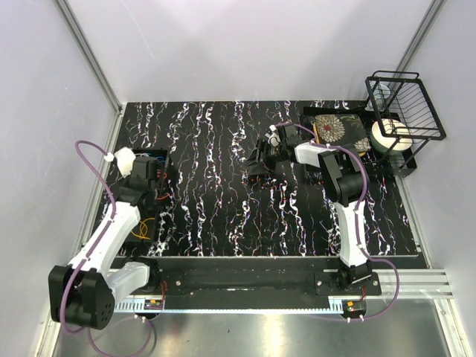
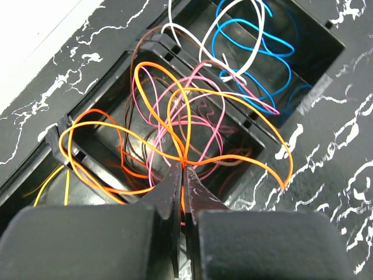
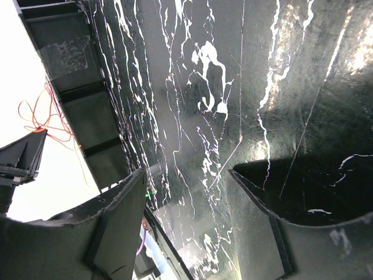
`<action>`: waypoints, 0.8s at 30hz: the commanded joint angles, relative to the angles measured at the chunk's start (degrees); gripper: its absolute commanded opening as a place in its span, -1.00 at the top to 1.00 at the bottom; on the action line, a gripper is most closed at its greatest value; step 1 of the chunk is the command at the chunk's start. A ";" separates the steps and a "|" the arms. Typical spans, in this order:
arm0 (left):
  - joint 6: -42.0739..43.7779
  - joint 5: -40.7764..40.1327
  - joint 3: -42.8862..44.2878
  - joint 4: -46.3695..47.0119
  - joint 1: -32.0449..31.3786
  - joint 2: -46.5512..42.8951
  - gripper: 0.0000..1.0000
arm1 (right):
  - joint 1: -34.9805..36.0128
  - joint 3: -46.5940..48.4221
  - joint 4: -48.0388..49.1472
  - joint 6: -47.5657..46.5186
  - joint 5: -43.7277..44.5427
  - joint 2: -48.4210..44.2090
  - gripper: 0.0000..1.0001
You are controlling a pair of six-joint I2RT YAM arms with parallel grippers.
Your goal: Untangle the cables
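Observation:
The cables lie tangled in a black compartmented tray (image 2: 254, 124) at the table's left edge (image 1: 154, 158). An orange cable (image 2: 235, 157) loops over a pink one (image 2: 149, 168). Blue (image 2: 216, 41) and white (image 2: 170, 17) cables fill the far compartment, and a yellow strand (image 2: 49, 184) shows at the near left. My left gripper (image 2: 183, 166) is shut on the orange cable where its loops cross, above the tray (image 1: 152, 178). My right gripper (image 3: 186, 172) is open and empty, held over the table's far middle (image 1: 260, 155). An orange coil (image 1: 145, 227) shows beside the left arm.
A black wire rack (image 1: 405, 100) stands at the back right with a white roll (image 1: 390, 136) under it. A flower-patterned box (image 1: 335, 128) lies beside it. The black marbled table top (image 1: 223, 216) spreads between the arms. The right wrist view shows the tray (image 3: 76, 87) and a red-orange strand (image 3: 41, 116).

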 commanded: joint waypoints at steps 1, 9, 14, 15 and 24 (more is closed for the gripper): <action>-0.42 -0.48 -0.52 7.04 1.80 2.38 1.00 | 0.54 -1.14 -5.16 -3.49 6.10 2.78 -0.28; -0.07 1.45 -3.06 11.96 4.44 8.09 1.00 | 0.54 -1.06 -5.07 -3.40 6.01 2.96 -0.28; 0.11 2.42 -3.60 12.76 6.11 11.00 1.00 | 0.45 -0.97 -5.16 -3.40 6.01 3.13 -0.29; 0.02 2.16 -3.33 12.41 6.72 11.52 1.00 | 0.54 -0.88 -5.16 -3.40 6.01 3.22 -0.29; -2.53 7.95 2.45 5.04 9.10 19.69 0.99 | 0.54 -0.62 -5.16 -3.41 5.93 3.75 -0.29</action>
